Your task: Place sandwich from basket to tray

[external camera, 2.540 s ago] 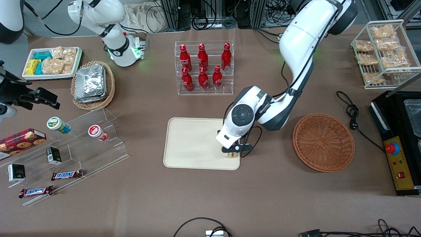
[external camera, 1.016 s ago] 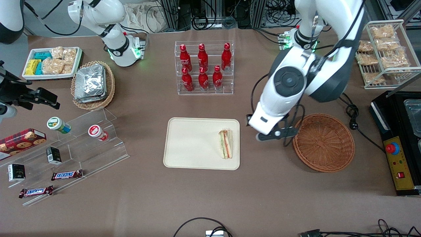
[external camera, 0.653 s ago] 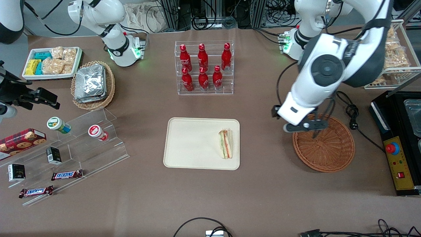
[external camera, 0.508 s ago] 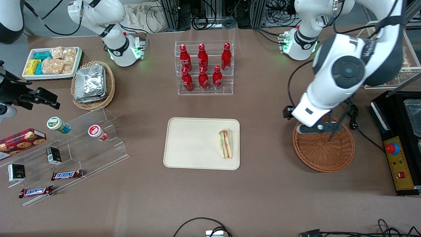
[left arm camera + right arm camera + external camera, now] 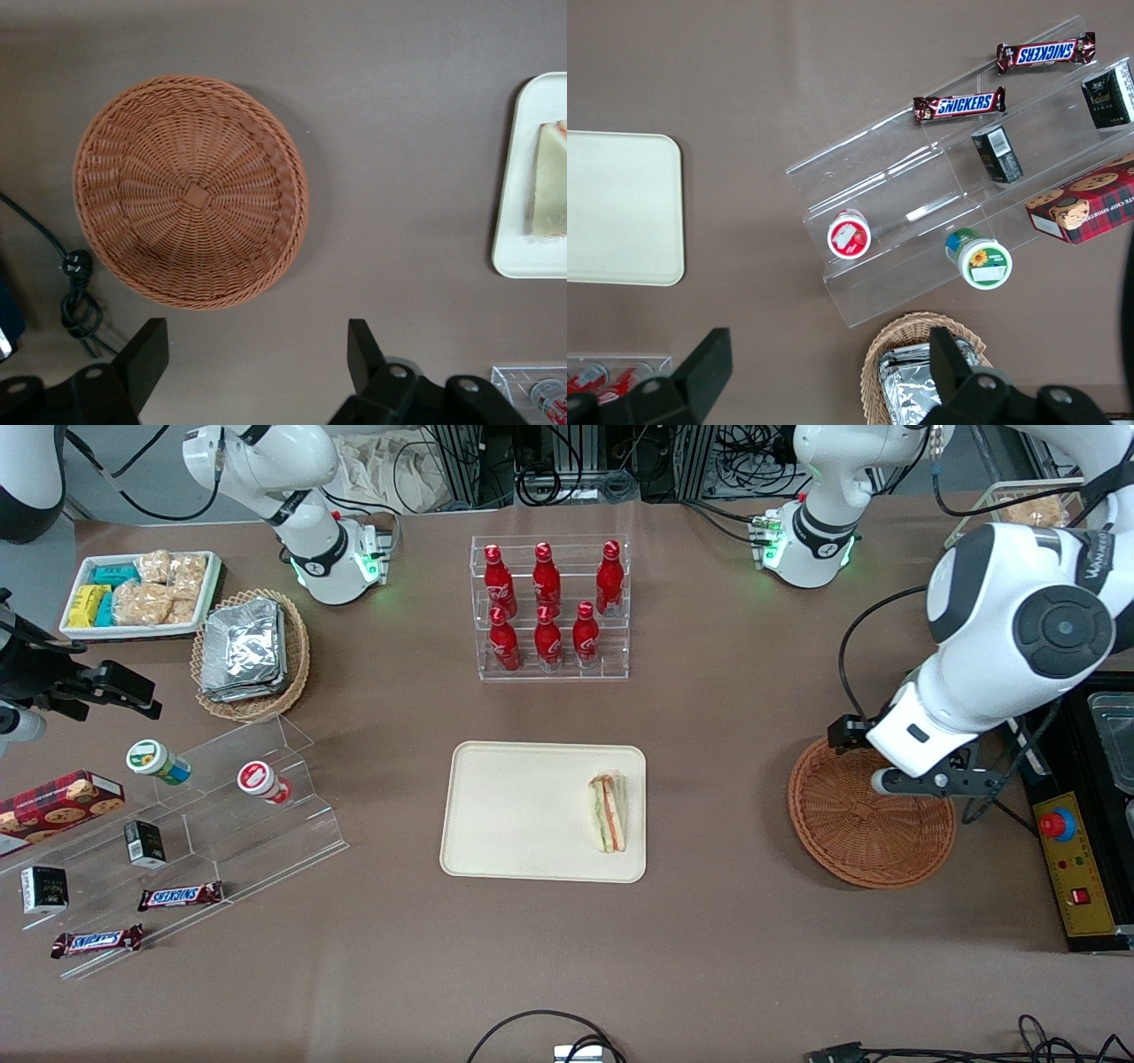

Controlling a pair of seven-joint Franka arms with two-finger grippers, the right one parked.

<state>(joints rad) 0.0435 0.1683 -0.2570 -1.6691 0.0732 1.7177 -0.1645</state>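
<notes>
The sandwich lies on the cream tray, at the tray's end nearest the working arm; the wrist view shows its pale edge on the tray. The reddish-brown basket holds nothing, as the wrist view of the basket confirms. My gripper hangs high above the basket's rim, open, with nothing between its black fingers.
A clear rack of red bottles stands farther from the camera than the tray. A black control box and a cable lie beside the basket. Acrylic steps with snacks sit toward the parked arm's end.
The gripper let go of the sandwich on the tray, rose, and swung away over the basket toward the working arm's end. The sandwich stays on the tray.
</notes>
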